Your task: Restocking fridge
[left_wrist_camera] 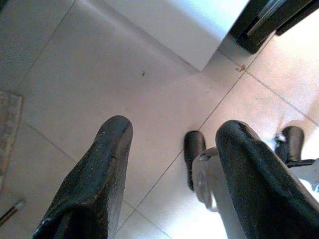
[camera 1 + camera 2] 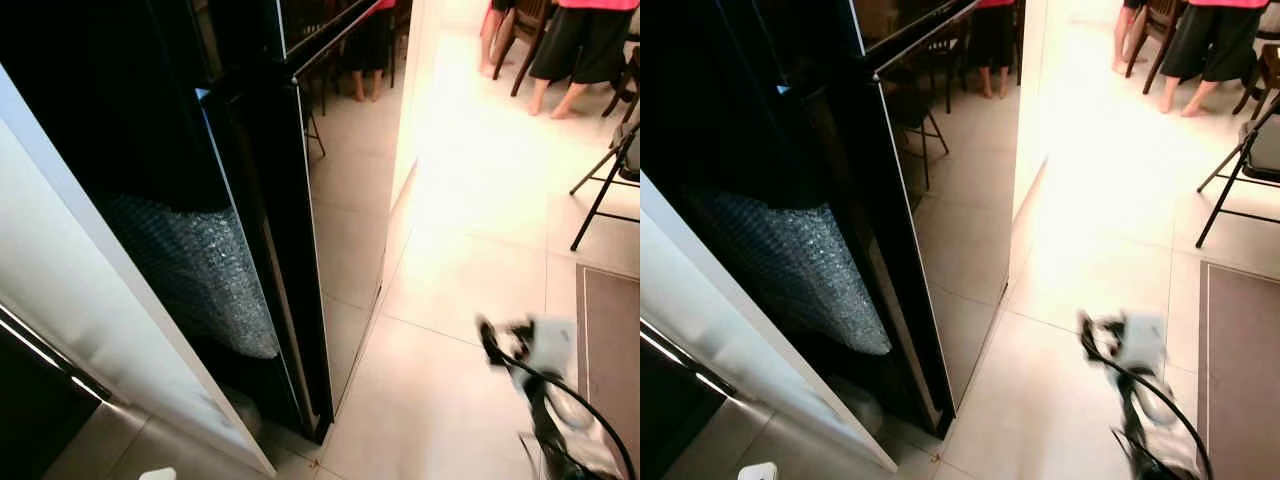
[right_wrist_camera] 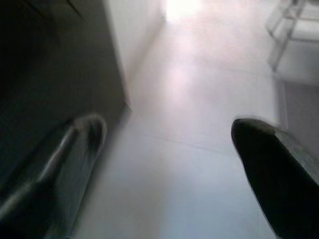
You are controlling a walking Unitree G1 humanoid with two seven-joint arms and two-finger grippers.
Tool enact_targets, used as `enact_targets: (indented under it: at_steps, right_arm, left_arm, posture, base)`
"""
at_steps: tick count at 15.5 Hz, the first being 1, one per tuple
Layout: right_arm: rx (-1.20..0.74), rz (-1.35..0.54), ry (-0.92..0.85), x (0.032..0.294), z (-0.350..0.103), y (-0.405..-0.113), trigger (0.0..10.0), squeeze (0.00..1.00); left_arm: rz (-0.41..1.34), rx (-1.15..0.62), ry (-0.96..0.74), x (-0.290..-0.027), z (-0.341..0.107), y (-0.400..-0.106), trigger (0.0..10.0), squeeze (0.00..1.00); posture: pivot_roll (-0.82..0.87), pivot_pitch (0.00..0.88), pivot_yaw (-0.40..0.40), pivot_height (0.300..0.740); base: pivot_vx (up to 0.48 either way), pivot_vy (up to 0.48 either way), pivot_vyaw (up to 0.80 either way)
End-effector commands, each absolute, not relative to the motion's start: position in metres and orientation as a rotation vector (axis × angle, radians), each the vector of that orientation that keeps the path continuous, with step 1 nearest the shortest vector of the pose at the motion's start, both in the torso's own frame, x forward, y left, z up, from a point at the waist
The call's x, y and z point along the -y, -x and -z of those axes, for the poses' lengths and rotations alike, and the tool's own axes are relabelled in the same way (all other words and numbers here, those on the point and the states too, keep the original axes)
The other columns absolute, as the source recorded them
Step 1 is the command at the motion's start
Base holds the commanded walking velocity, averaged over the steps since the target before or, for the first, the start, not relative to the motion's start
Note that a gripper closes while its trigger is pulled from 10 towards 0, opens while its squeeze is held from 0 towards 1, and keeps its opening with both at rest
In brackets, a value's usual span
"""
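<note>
The fridge (image 2: 270,250), tall and black with a glossy door, stands upright on the robot's left, its long axis vertical, beside a white panel (image 2: 90,300). The right gripper (image 2: 495,345) hangs low over the tiled floor (image 2: 450,290), well apart from the door; its jaws are released and carry nothing. The left gripper (image 1: 169,164), jaws likewise spread and bare, points at the floor near the fridge's base and appears the nearer arm. People's legs (image 2: 565,60) show beyond.
</note>
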State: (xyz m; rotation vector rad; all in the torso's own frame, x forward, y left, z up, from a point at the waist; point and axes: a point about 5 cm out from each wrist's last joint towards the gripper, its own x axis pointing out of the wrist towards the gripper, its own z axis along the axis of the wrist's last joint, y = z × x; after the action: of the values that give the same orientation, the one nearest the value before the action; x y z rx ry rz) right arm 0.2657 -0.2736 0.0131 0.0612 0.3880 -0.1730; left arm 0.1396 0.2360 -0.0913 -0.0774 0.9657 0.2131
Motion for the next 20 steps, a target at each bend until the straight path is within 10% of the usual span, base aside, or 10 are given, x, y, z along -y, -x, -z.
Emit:
enact_targets:
  at_steps: [1, 9, 20]
  right_arm:
    - [-0.529, 0.214, -0.085, 0.276, 0.011, -0.246, 10.0, 0.00]
    - [-0.999, -0.003, -0.073, 0.205, 0.091, -0.158, 10.0, 0.00]
    - [-1.041, -0.022, 0.029, 0.197, 0.096, -0.151, 10.0, 0.00]
  left_arm:
    - [-0.234, -0.979, 0.086, -0.242, 0.092, -0.134, 10.0, 0.00]
    - [-0.212, -0.960, 0.090, -0.230, 0.090, -0.147, 10.0, 0.00]
    - [-0.183, -0.953, 0.106, -0.209, 0.092, -0.154, 10.0, 0.00]
  posture:
    - [-0.18, 0.000, 0.049, 0.740]
    - [-0.15, 0.000, 0.035, 0.740]
    - [-0.15, 0.000, 0.026, 0.740]
  base:
    - [0.000, 0.000, 0.00]
    - [0.000, 0.000, 0.00]
    - [0.000, -0.169, 0.00]
